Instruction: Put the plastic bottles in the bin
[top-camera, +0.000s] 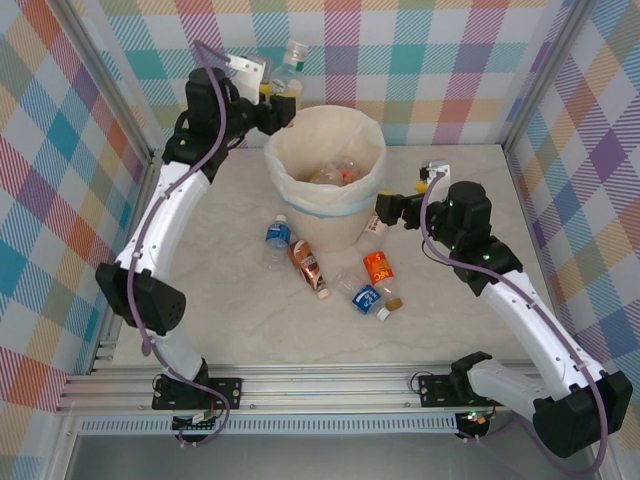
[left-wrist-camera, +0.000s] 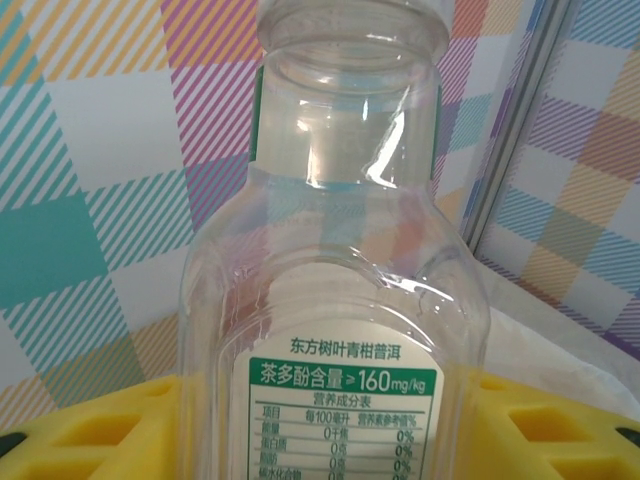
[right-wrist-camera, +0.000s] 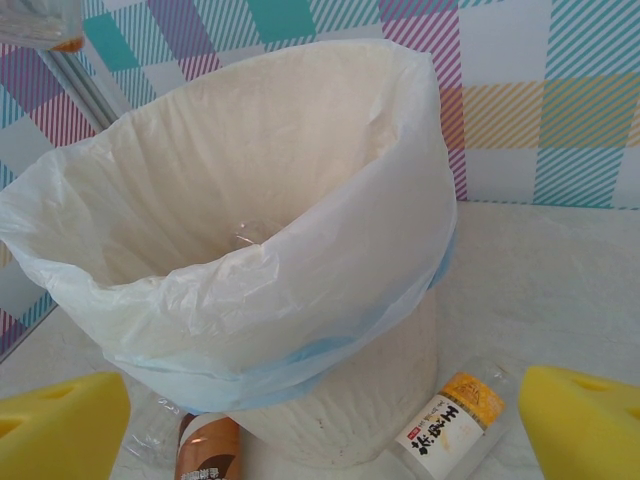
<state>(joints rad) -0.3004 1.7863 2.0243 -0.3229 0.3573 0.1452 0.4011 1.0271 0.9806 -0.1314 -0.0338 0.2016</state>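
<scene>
My left gripper (top-camera: 281, 104) is raised beside the far-left rim of the bin (top-camera: 300, 195), shut on a clear plastic bottle with a green label (top-camera: 293, 62). In the left wrist view that bottle (left-wrist-camera: 335, 300) stands upright between the yellow fingers (left-wrist-camera: 90, 430). Some bottles (top-camera: 335, 175) lie inside the bin. On the table in front of it lie a blue-label bottle (top-camera: 277, 240), a brown one (top-camera: 308, 266), an orange one (top-camera: 378, 266) and another blue one (top-camera: 365, 298). My right gripper (top-camera: 385, 213) hangs open to the right of the bin (right-wrist-camera: 380, 400), near a white-and-yellow-label bottle (right-wrist-camera: 450, 415).
The bin's white bag (right-wrist-camera: 250, 270) has a pale blue edge. A brown-label bottle (right-wrist-camera: 208, 450) lies against the bin's base. Plaid walls with metal posts (top-camera: 525, 110) close in the table on three sides. A metal rail (top-camera: 330, 385) runs along the near edge.
</scene>
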